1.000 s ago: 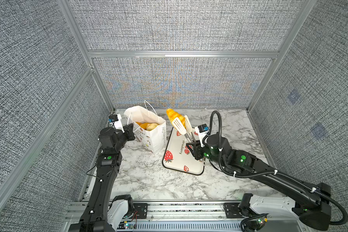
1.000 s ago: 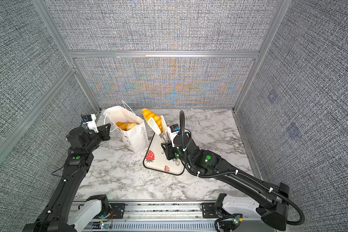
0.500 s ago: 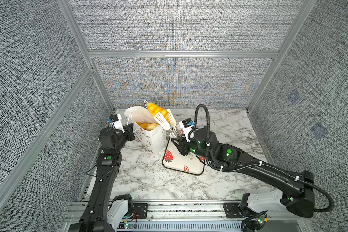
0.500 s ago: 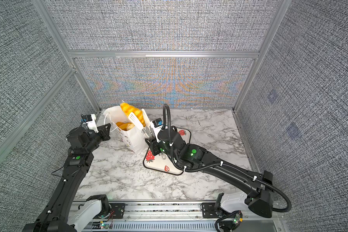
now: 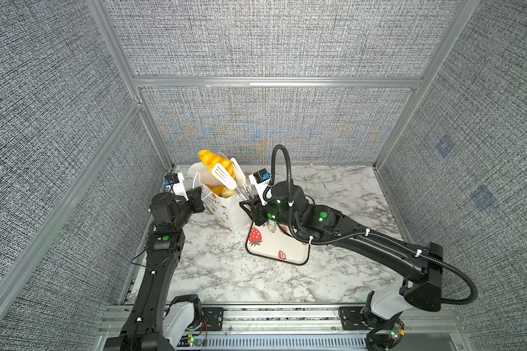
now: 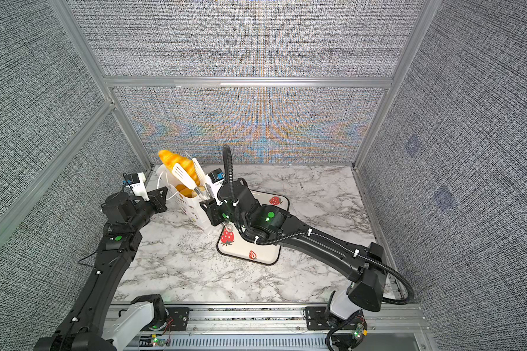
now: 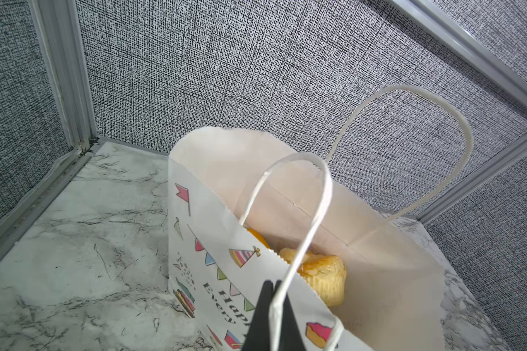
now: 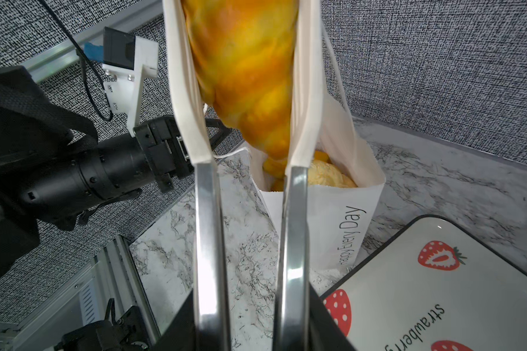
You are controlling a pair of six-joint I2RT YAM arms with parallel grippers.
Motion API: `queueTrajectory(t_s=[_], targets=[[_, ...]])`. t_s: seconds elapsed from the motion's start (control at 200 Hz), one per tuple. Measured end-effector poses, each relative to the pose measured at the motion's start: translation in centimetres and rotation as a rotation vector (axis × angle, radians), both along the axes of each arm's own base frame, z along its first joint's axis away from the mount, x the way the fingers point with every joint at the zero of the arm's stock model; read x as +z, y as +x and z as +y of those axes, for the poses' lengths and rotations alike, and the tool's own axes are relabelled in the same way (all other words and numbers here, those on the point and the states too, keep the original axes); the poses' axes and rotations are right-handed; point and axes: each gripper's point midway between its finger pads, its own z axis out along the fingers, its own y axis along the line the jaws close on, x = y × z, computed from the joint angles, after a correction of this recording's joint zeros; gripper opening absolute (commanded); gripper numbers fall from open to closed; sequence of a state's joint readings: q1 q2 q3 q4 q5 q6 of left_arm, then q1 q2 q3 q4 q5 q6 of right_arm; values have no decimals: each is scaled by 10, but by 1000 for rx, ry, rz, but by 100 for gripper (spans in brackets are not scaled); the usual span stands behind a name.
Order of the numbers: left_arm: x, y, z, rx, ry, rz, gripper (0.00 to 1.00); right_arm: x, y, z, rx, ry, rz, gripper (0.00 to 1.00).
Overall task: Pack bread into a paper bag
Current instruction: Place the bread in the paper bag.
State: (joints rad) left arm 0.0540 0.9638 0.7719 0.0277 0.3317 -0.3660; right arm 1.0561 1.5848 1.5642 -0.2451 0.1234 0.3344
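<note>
The right gripper is partly closed. It squeezes the two metal arms of the tongs. It hangs over the far left corner of the strawberry tray, which lies on the marble table.

From the gripper, the tongs reach up and away toward the far left. Their two white flat ends pinch the long loaf, one on each side.

The loaf is in the air, just above the paper bag. It is tilted. Its low tip points down at the open top of the bag. Its high end sticks up and out to the far left. Only the right arm has this loaf.

The bag stands upright, touching the left edge of the tray. Some rolls already lie inside it.

On the left side of the bag, the left gripper is shut tight on the thin cord handle.

I think the loaf must go straight down, tip first, before the tongs let go. It is long and the bag is partly full, so it may poke out of the top.
</note>
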Motion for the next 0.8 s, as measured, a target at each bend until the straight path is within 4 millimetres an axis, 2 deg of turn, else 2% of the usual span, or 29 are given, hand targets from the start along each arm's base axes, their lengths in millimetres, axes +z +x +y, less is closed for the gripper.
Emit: queueTrajectory(t_s=[0.165,0.305,0.645,0.8], targets=[[1,0,0,0,0,-3,0,-4,9,15,-1,-15,9,40],[2,-1,0,1,0,-5,0,-20,18,24,-12,-61,44,40],[3,-1,2,12,4,-8,0,-52,41,11,-90,-109,146,40],[3,-1,3,15,4,-8,0,-65,43,5,-109,-124,182,40]])
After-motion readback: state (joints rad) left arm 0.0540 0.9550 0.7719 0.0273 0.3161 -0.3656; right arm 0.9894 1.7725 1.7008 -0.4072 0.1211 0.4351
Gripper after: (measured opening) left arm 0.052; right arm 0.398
